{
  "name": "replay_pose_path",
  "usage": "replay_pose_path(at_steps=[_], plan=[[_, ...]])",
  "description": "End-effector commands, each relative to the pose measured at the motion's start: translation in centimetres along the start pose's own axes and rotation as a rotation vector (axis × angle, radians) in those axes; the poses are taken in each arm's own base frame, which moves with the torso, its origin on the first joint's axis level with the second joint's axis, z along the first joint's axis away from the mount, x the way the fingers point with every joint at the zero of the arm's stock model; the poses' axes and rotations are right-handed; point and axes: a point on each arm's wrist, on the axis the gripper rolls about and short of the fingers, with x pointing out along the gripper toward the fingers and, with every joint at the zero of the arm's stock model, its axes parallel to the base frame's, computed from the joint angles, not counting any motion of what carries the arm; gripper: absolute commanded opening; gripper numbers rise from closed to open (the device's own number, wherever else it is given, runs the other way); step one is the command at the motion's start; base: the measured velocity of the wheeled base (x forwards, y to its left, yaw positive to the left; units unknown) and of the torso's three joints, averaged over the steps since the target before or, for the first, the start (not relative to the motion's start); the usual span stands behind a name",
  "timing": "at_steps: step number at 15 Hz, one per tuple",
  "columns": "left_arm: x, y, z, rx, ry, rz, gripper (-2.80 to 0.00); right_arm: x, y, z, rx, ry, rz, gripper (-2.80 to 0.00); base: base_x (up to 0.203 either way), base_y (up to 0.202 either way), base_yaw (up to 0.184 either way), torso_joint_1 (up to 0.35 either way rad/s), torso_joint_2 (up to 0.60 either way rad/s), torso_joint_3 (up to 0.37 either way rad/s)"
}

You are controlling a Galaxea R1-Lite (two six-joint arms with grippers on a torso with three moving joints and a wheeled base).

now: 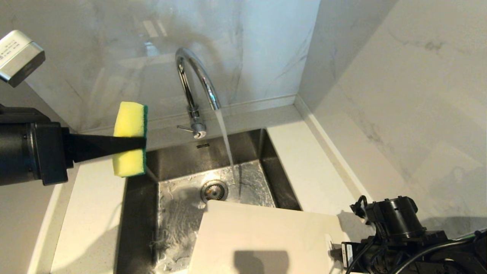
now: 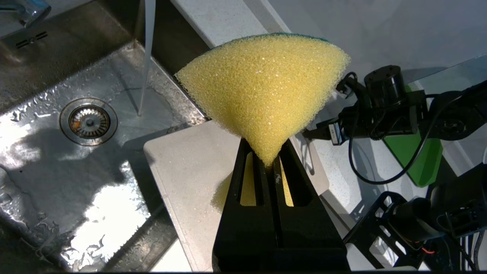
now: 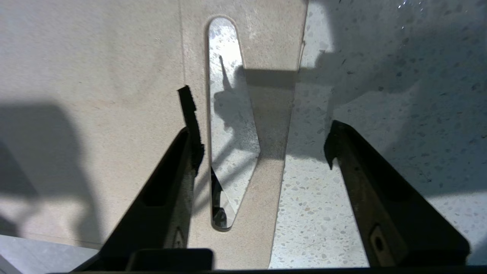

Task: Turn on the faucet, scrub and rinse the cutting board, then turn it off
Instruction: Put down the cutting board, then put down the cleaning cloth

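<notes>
The large off-white rectangular plastic cutting board [image 1: 262, 239] is seen lying flat, partly over the front-right corner of the wet stainless steel sink [image 1: 179, 213] and partly on the speckled white countertop [image 1: 304, 167] to the robot's right. Its slot handle [image 3: 228, 125] is at the end nearest the right gripper [image 3: 262, 137]. That gripper's jaws are spread wide w/ nothing clamped — one finger [image 3: 190, 121] is positioned over the board surface just beside the slot, the other over bare countertop past the board's edge. The strip of board between slot and edge is thus found between the jaws, below them; contact can't be confirmed.

The left gripper [image 1: 142, 142] is held up over the counter to the left of the sink, well apart from the board, jaws pinched tight on a yellow sponge w/ green scouring backing [image 1: 130, 139] — squeezed at its middle, so it fans out in the left wrist view.

Water is seen running from the tall chrome gooseneck faucet [image 1: 198, 82] into the basin, landing near the round drain [image 1: 214, 190], behind the board's far edge.
</notes>
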Motion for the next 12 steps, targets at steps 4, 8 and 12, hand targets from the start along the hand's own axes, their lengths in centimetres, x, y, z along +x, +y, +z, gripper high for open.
replay_pose_path(at_steps=[4, 8, 12], plan=[[-0.3, 0.0, 0.0, -0.001, -0.007, -0.001, -2.80, -2.3, 0.3, 0.8, 0.003, -0.099, 0.031, 0.00, 0.000, 0.000, 0.000, 0.000, 0.00, 0.000], [-0.7, -0.1, -0.2, 0.000, -0.009, -0.001, -2.80, -5.8, 2.6, 2.7, 0.070, -0.205, 0.138, 0.00, 0.000, 0.000, 0.000, 0.000, 0.00, 0.000], [-0.9, -0.1, -0.2, 0.000, -0.012, -0.002, -2.80, -9.5, 4.4, 4.6, 0.110, -0.204, 0.198, 0.00, 0.000, 0.000, 0.000, 0.000, 0.00, 0.000]])
